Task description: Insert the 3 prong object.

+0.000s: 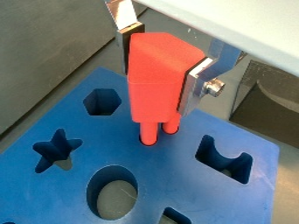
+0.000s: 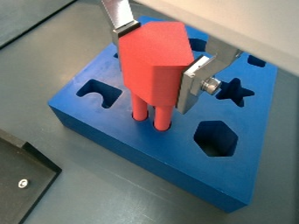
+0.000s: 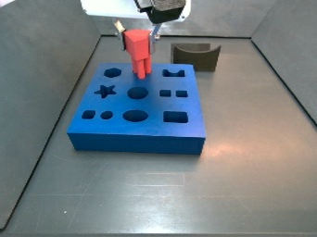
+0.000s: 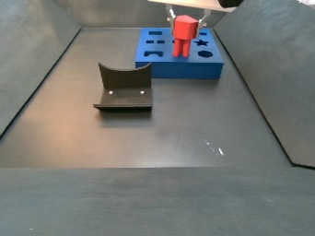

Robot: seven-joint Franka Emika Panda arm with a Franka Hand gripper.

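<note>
The 3 prong object (image 1: 158, 79) is a bright red peg with a blocky top and round prongs below. My gripper (image 1: 162, 59) is shut on its top, one silver finger (image 2: 191, 85) on each side. It stands upright over the blue block (image 1: 70, 105), prong tips at or just in the block's top holes. It shows in both wrist views (image 2: 155, 70) and both side views (image 3: 137, 48) (image 4: 185, 29). The gripper (image 3: 139, 33) hangs over the block's far part (image 3: 136, 130); in a side view it sits at the top (image 4: 185, 17).
The blue block (image 4: 179, 60) has star (image 1: 54, 149), hexagon (image 1: 103, 102), round (image 1: 114, 192) and other shaped holes. A dark grey curved block (image 3: 196, 56) lies on the grey floor beside it, also seen in a side view (image 4: 123, 88). Grey walls surround the bin.
</note>
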